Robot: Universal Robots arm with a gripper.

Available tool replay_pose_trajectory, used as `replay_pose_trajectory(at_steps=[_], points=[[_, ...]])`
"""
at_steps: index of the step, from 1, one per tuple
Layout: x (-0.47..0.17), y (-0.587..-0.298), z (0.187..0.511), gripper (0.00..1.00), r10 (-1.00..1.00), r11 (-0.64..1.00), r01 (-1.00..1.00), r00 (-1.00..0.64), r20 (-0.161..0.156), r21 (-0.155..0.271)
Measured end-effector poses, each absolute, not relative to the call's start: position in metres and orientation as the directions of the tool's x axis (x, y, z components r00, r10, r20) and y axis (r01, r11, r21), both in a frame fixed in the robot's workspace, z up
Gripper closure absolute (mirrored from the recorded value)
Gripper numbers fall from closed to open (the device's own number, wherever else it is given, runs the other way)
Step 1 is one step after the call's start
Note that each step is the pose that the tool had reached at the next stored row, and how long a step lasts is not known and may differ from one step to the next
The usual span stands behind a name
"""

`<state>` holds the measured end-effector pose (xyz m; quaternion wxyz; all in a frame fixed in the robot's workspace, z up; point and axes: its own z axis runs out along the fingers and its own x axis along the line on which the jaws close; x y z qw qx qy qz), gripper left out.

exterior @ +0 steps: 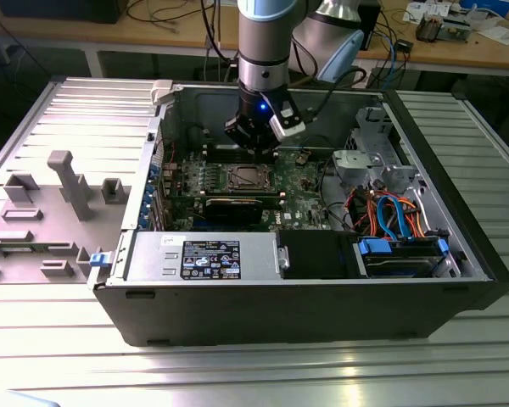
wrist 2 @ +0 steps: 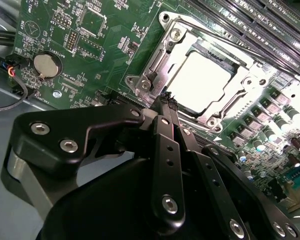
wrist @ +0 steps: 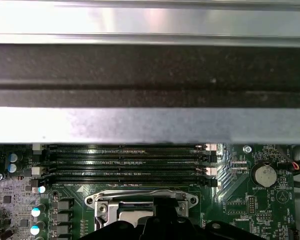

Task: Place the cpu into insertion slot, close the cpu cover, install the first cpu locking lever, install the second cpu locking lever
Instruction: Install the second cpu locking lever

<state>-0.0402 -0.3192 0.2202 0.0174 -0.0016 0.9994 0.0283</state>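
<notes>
One arm: gripper (wrist 2: pixel 166 100) hangs over the green motherboard (wrist 2: pixel 105 45) at frame centre, jaws pressed together, gripping nothing visible.
Cpu (wrist 2: pixel 202 82): seated flat in the insertion slot (wrist 2: pixel 155 75), upper right of the second wrist view.
Cpu cover (wrist 2: pixel 242 92): appears lowered around the chip.
Relation: jaw tips sit just beside the slot's edge, likely to work its locking hardware.

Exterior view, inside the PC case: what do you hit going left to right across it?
Blue card-slot latches → green motherboard → insertion slot with the gripper above it → silver drive cage → orange and blue cables.
</notes>
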Motion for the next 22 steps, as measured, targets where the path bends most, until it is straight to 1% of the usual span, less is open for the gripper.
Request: replay_pose_trajectory(at_steps=[22], points=[[-0.0402,-0.3263,0.2202,0.89,-0.002,0.998,-0.004,-0.999,-0.035,0.056]])
